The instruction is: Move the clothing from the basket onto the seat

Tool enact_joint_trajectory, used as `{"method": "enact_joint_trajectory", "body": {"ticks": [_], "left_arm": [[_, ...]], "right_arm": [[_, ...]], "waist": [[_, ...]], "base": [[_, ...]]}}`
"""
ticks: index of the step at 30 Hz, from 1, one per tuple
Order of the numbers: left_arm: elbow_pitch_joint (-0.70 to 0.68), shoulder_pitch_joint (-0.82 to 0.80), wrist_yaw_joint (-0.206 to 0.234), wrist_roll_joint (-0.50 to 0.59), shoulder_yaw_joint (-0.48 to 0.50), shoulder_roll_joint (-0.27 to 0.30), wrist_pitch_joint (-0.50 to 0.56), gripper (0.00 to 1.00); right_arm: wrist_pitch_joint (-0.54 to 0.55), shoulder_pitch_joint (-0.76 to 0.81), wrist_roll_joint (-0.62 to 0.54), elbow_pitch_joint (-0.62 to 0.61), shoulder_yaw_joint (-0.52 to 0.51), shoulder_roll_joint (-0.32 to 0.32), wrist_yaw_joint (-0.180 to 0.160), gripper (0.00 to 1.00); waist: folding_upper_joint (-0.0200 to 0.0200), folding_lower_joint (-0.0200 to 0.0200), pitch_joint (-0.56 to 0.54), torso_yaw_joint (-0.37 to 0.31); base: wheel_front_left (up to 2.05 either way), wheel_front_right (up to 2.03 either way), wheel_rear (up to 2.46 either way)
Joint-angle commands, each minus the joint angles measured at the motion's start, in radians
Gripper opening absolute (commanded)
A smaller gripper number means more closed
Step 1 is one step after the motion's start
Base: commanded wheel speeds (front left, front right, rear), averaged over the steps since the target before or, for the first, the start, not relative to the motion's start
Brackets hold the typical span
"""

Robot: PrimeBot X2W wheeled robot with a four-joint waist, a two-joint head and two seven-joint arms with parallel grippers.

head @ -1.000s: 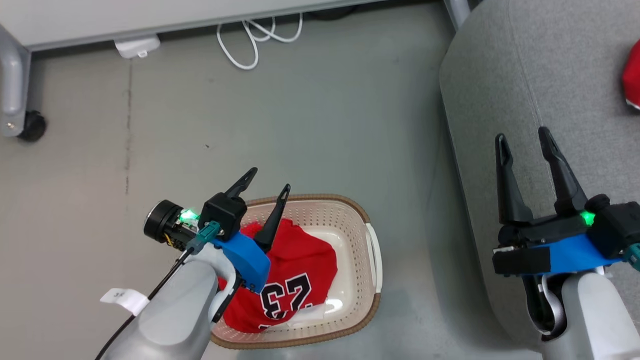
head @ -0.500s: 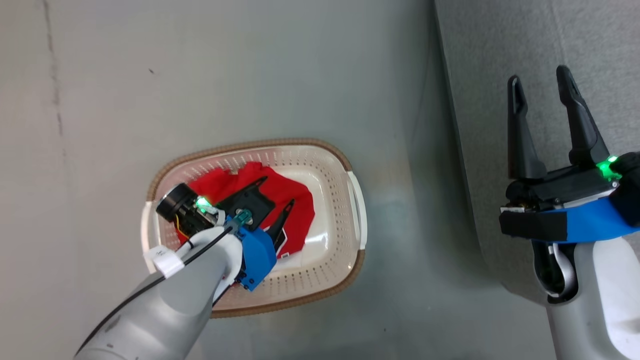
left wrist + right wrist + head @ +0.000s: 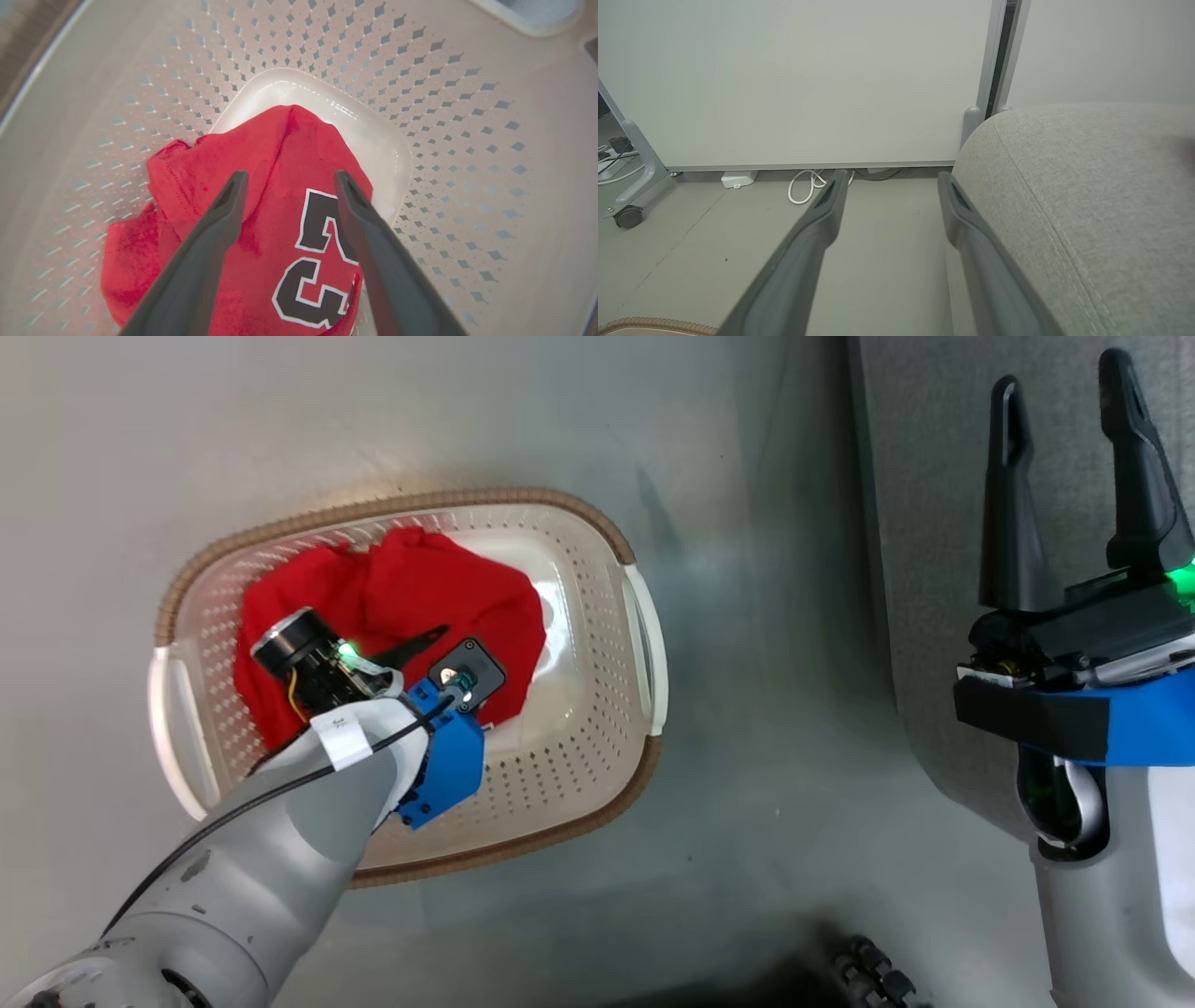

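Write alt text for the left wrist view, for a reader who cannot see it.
The left gripper, its two dark fingers spread open, reaches toward a crumpled red garment with black-and-white numerals. The garment lies on the bottom of a cream perforated basket, whose walls rise around it.

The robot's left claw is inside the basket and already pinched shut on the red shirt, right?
Not quite. The left gripper is inside the basket, but it is open: the left wrist view shows its two fingers spread apart over the red shirt, not pinched shut on it.
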Motion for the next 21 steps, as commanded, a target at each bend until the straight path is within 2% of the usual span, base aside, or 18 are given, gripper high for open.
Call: {"method": "enact_joint_trajectory", "body": {"ticks": [1, 6, 14, 21], "left_arm": [[0.013, -0.021, -0.001, 0.011, -0.004, 0.004, 0.015, 1.00], [0.060, -0.073, 0.000, 0.047, -0.014, 0.002, 0.055, 1.00], [0.100, -0.123, 0.049, 0.122, -0.020, 0.011, 0.164, 1.00], [0.109, -0.158, 0.045, 0.158, -0.021, 0.016, 0.261, 1.00]], "right_arm": [[-0.001, -0.018, 0.005, -0.012, 0.000, 0.003, 0.001, 1.00], [0.000, -0.025, 0.001, -0.054, -0.008, 0.000, 0.001, 1.00], [0.000, -0.024, -0.002, -0.125, 0.003, 0.009, 0.001, 1.00], [0.000, -0.017, -0.006, -0.163, 0.017, 0.012, 0.001, 1.00]], "waist": [[0.0000, -0.0002, 0.047, -0.016], [0.0000, -0.0002, 0.108, -0.016], [0.0000, -0.0002, 0.194, -0.024], [0.0000, -0.0002, 0.244, -0.041]], "base": [[0.00, 0.00, 0.00], [0.00, 0.00, 0.00], [0.00, 0.00, 0.00], [0.00, 0.00, 0.00]]}}
